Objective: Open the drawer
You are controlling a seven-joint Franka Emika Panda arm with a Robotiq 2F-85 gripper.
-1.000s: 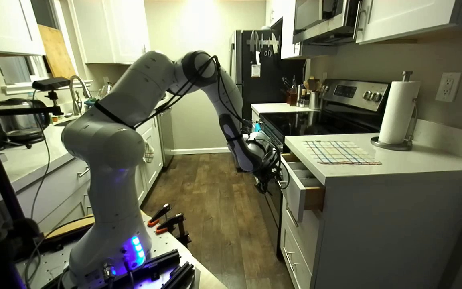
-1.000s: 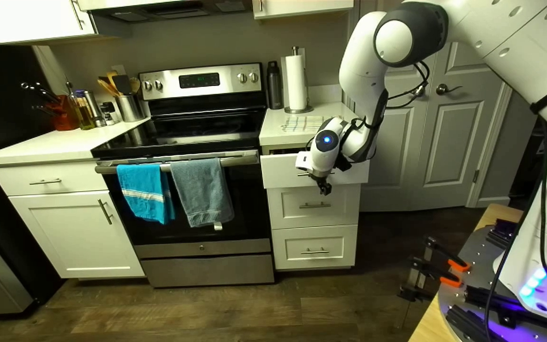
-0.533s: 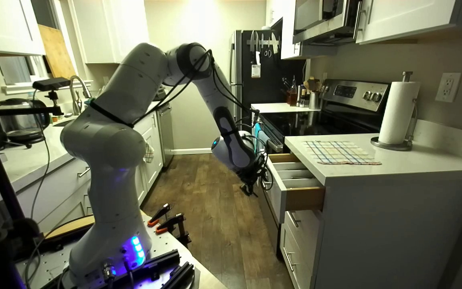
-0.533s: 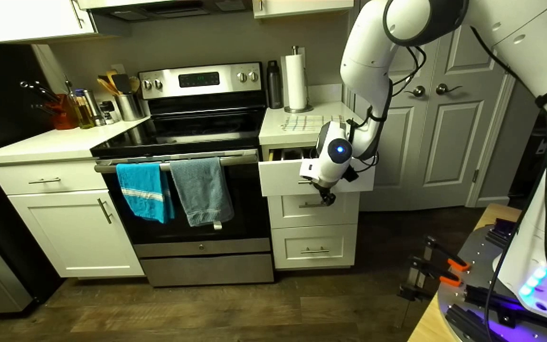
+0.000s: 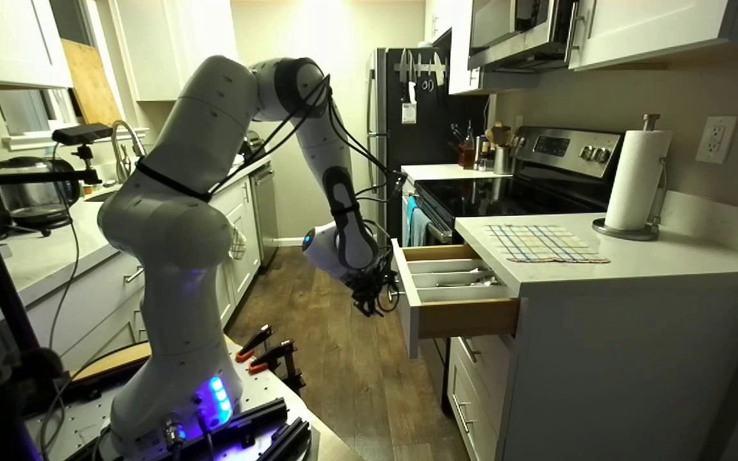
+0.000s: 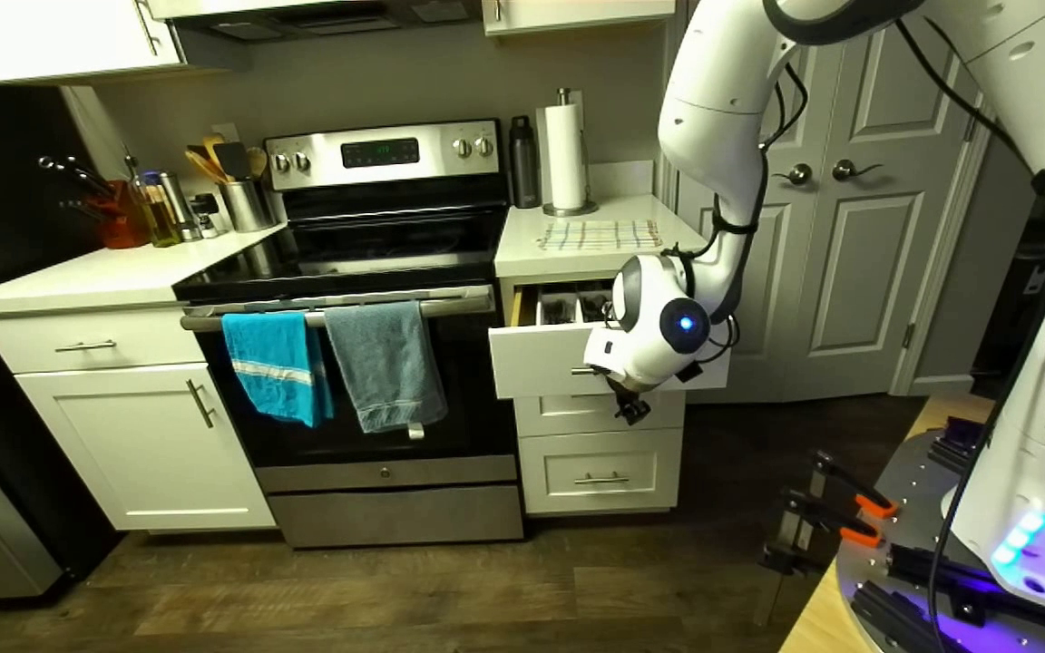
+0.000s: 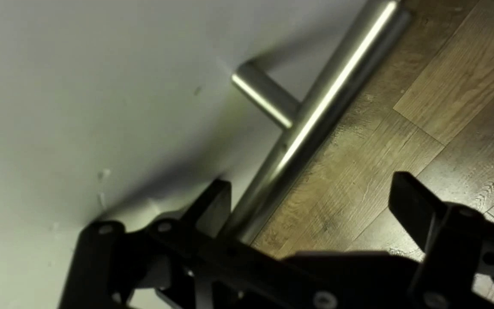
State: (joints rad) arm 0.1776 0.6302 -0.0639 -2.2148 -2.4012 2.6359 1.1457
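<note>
The spread pincer [image 7: 310, 189] straddles the bar handle [image 7: 313, 120] of the extended drawer [image 5: 468, 319].

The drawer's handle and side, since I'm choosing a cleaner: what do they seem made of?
Handle: metal, probably satin steel, given its grey sheen and bright highlight streak. Drawer side: likely wood or plywood, judging by its tan colour; finish unclear.
</note>
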